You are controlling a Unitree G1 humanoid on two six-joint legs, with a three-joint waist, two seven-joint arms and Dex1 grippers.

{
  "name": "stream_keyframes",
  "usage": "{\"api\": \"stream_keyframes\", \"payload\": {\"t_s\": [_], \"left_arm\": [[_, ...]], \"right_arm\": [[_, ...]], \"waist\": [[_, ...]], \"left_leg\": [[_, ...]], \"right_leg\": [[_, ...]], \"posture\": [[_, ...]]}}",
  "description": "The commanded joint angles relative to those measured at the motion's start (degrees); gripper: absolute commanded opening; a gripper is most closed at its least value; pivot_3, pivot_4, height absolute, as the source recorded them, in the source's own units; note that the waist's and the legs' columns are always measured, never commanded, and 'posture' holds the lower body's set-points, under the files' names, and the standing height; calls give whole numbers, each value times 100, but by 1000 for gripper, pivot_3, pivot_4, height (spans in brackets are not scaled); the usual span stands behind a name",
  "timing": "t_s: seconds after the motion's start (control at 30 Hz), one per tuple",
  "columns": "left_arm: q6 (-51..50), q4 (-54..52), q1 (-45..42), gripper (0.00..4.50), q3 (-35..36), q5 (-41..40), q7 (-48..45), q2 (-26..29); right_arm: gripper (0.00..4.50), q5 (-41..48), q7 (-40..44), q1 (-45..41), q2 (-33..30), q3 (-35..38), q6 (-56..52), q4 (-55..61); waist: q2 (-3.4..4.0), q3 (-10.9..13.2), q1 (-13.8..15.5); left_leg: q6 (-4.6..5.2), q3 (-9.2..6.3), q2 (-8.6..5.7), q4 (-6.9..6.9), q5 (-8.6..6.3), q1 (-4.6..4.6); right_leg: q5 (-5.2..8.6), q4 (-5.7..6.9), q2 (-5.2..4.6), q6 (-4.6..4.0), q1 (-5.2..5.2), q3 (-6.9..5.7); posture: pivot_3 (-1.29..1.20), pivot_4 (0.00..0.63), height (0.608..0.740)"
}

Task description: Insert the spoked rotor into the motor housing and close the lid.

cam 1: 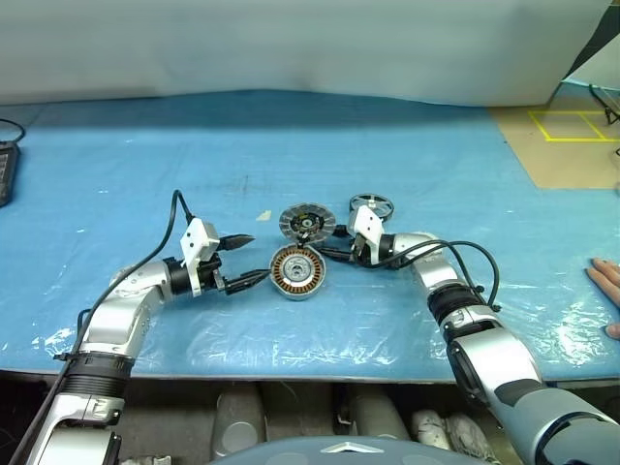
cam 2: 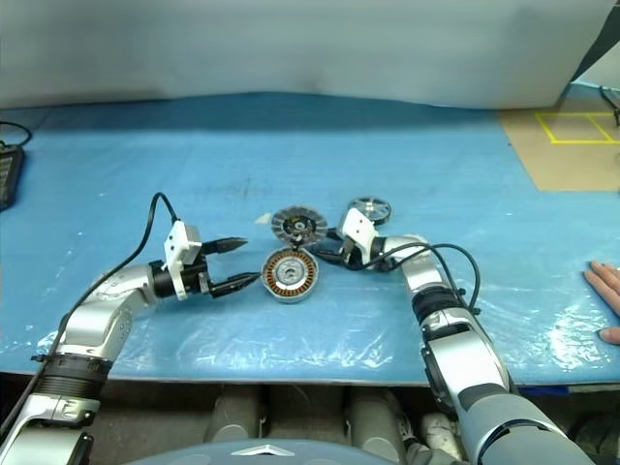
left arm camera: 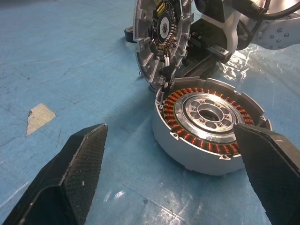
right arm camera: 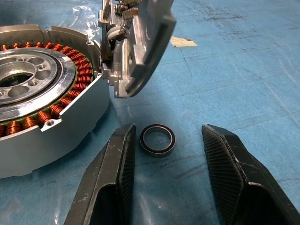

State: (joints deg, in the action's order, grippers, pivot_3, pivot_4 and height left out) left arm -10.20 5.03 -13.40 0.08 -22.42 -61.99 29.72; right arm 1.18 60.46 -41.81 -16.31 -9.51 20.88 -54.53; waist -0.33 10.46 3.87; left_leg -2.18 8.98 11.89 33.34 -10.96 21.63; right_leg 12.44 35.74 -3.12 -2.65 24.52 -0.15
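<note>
Left eye view shows the motor housing (cam 1: 296,271) sitting open-side up on the blue sheet (cam 1: 291,145), its copper windings bare, so nothing has gone into it yet. Leaning against its far rim is the lid (cam 1: 306,223), tipped up on edge with its segmented face toward the housing, which leaves the cup free for loading. The spoked rotor (cam 1: 372,205) lies flat on the sheet, just beyond the right gripper (right arm camera: 168,136) and near the lid. That gripper has its 2 fingers apart and holds nothing; in the right wrist view they straddle a small loose ring (right arm camera: 158,139) beside the housing wall, perhaps to pick it up, though the rotor is the part needed 1st. The left gripper (cam 1: 247,258) rests wide open just beside the housing's left side, clamped on nothing, seemingly placed to steady the cup. A person's hand (cam 1: 605,281) rests at the sheet's right edge.
</note>
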Motion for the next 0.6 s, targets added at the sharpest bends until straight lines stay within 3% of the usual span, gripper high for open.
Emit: {"api": "stream_keyframes", "payload": {"t_s": [0.03, 0.13, 0.17, 0.6], "left_arm": [[122, -48, -6, 4500, 48, -9, -14, 12], [173, -6, -14, 4500, 22, 14, -18, -12], [196, 12, -17, 4500, 15, 22, -17, -26], [400, 110, 5, 4500, 4, 57, -22, -139]], "right_arm": [[1668, -52, 18, 65, -105, 40, -65, -76], [664, -41, 7, 97, -161, 61, -78, -20], [527, -38, 1, 108, -181, 66, -80, 0], [532, 295, 307, 473, -535, 267, -506, 796]], "waist": [[0, 0, 0], [0, 0, 7], [0, 0, 8], [0, 0, 10]], "left_leg": [[-1, 0, 0, 0, -1, 0], [-3, 0, 0, 0, -2, -2], [-4, 0, 0, 0, -3, -3], [-6, 0, -1, -1, -4, -6]], "right_leg": [[0, 0, 0, 0, 0, 0], [0, 0, -1, 0, -3, 0], [0, 0, -1, 0, -4, -1], [0, -4, -3, 0, -10, 0]], "posture": [[0, 150, 740], [0, 150, 740], [0, 150, 740], [0, 150, 740]]}}
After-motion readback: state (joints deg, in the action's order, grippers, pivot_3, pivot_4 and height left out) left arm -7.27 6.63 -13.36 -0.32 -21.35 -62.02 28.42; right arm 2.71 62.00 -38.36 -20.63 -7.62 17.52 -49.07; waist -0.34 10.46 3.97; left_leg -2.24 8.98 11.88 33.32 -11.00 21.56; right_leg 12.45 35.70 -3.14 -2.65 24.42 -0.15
